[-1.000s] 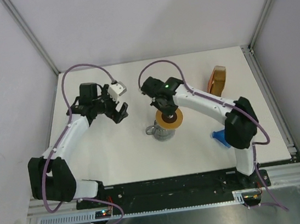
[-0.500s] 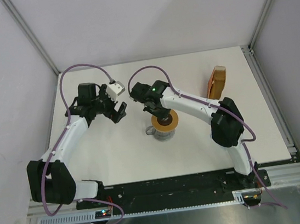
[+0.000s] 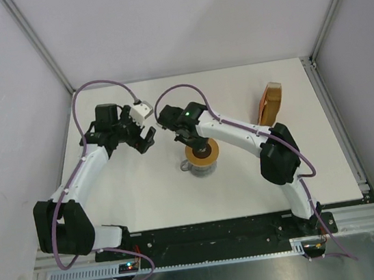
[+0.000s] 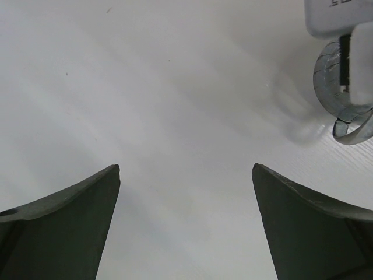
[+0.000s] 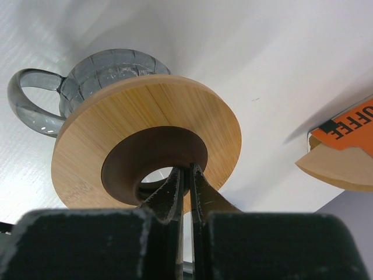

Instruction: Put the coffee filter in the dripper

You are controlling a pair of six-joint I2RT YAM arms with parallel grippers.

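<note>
**Left gripper**: jaws wide open and empty. It hangs over bare worktop toward the far left corner.

**Right gripper**: jaws closed to a hairline gap, with the rim of the dripper's cone between them. The tips sit at the near lip of the hole in the ring, which lies flat on top of the jug at mid-worktop. The tips hold the dripper by that lip.

**Filter:** no single sheet lies apart in any view. The only paper in sight is the stack, standing on edge near the far right corner, well apart from both my grippers. I cannot tell one sheet from the rest there.

**Dripper:** the wooden ring with the brown cone, sitting on the jug.

**Step in hand, as I judge it:** preparation only. The dripper is held but the filter is not, so the task proper has not begun.

**Next move calls for:**
- Open the right jaws and draw the tips out of the ring.
- Take the stack's outermost sheet by its edge with a light pinch, so that only one sheet comes away.
</note>
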